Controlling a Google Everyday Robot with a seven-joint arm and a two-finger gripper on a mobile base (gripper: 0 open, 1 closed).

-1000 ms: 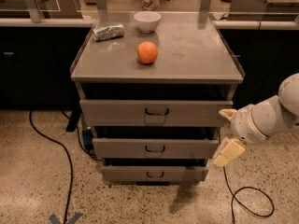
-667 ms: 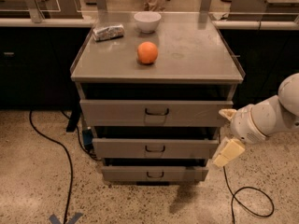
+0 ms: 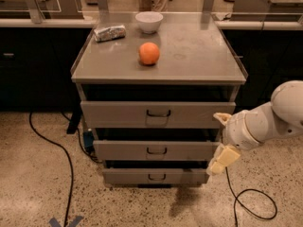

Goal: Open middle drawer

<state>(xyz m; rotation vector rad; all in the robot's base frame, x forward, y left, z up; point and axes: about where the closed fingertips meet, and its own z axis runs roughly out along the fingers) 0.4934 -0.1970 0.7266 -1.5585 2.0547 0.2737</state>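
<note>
Beside the claw, the middle drawer

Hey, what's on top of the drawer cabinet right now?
An orange, a white bowl and a foil-wrapped packet sit on the cabinet top. What the bowl holds cannot be made out. The gripper, open, is lower, beside the right end of the middle drawer.

The white arm comes in from the right edge, its rounded segments sloping down and left to a thick wrist. The claw sits at mid-right and points left. Its two pale yellow fingers are spread well apart, one above the other, holding nothing.
</note>
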